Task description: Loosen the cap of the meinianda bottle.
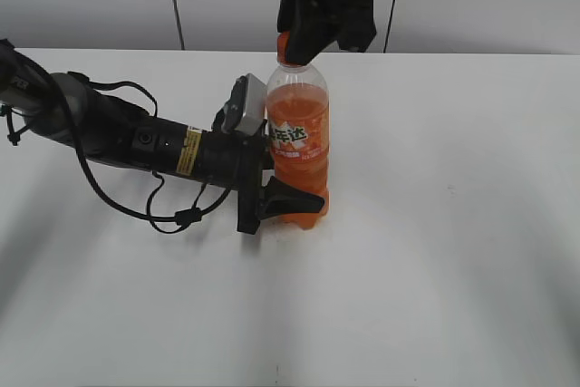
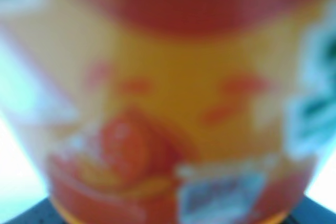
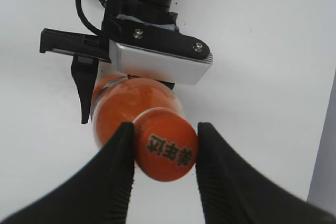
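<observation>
Right wrist view shows the right gripper (image 3: 164, 153) clenched on the cap (image 3: 166, 151), one ribbed finger on each side. To loosen it well, the grip should stay square on the cap's sides and twist about the bottle's upright axis, with the body held from turning. The left gripper (image 1: 288, 198) grasps the bottle (image 1: 297, 138) low on its body, though its wrist view is only a blur of label, so contact there is likely, not certain. The bottle stands upright on the white table (image 1: 453, 251), nearly full of orange drink, cap still on.
</observation>
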You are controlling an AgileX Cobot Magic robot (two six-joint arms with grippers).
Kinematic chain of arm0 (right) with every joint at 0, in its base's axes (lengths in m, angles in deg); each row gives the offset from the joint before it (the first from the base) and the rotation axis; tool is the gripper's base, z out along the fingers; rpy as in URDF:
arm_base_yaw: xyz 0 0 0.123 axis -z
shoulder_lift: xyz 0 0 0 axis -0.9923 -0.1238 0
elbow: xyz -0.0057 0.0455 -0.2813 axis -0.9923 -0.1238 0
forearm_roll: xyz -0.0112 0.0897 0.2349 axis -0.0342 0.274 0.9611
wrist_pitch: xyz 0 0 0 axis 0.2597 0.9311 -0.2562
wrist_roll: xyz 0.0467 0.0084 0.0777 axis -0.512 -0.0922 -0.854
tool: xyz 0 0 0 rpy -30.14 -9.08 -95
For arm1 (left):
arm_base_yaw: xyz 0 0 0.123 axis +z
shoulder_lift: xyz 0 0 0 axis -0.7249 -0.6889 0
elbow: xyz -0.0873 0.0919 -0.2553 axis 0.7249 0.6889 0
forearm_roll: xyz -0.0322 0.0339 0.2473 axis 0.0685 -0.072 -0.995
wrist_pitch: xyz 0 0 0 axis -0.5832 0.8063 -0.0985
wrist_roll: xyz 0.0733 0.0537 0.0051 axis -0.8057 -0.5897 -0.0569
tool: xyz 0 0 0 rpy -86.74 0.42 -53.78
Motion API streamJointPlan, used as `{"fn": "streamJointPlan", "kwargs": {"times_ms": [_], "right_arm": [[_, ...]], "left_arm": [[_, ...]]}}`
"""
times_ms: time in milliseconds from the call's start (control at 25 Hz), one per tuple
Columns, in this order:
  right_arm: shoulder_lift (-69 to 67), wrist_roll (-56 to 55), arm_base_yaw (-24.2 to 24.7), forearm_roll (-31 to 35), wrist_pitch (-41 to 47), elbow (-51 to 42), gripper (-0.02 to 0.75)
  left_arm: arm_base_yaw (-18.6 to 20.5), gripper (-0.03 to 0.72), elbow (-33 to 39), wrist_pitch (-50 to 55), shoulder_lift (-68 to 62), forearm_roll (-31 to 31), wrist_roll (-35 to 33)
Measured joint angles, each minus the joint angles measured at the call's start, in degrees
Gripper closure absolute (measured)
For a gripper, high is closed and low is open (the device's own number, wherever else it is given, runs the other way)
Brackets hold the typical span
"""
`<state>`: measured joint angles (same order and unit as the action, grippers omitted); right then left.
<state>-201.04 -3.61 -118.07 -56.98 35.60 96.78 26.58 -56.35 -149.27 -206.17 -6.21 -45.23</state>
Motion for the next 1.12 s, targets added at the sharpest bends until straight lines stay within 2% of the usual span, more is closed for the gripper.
{"fn": "streamJointPlan", "kwargs": {"times_ms": [520, 960, 1120], "right_arm": [[0.0, 15.1, 0.0, 0.94, 0.34, 0.0, 0.47], [-0.06, 13.85, 0.0, 1.36, 0.38, 0.0, 0.467], [-0.06, 13.56, 0.0, 1.31, 0.38, 0.0, 0.44]], "left_arm": [[0.0, 0.279, -0.07, -0.05, 0.0, -0.34, -0.09], [0.01, 0.279, -0.07, -0.16, 0.0, -0.53, -0.11], [0.06, 0.279, -0.07, -0.25, 0.0, -0.58, -0.11]]}}
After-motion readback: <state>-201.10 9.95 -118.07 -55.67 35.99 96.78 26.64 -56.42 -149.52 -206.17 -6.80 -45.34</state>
